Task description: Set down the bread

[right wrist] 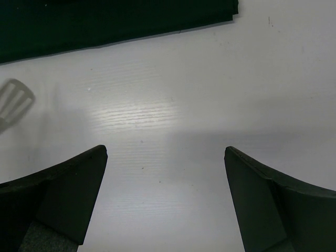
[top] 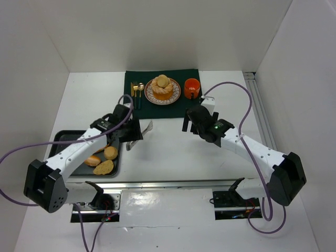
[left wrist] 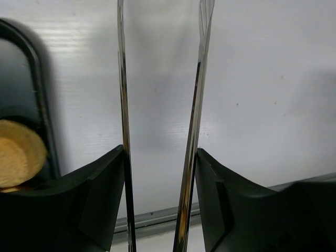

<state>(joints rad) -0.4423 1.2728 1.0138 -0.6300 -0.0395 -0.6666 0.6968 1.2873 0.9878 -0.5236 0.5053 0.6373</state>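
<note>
Several bread pieces lie in the black tray [top: 63, 137] at the left, among them one round [top: 111, 153], one oval [top: 103, 167], one orange-brown [top: 93, 160]. More bread [top: 163, 81] is heaped on the patterned plate [top: 176, 93]. My left gripper [top: 130, 134] is partly open around metal tongs [top: 145, 127], held over the white table just right of the tray. In the left wrist view my left gripper [left wrist: 160, 152] presses both tong arms [left wrist: 124, 105], which stand apart and hold nothing; a bread piece [left wrist: 18, 152] and the tray rim [left wrist: 38, 79] show at left. My right gripper [top: 186, 122] [right wrist: 165, 149] is open and empty.
A dark green mat [top: 134, 105] at the back holds the plate, an orange cup [top: 191, 87] and gold cutlery [top: 137, 90]. White walls stand on the left, back and right. The mat's edge [right wrist: 105, 21] and a tong tip [right wrist: 13, 102] show in the right wrist view.
</note>
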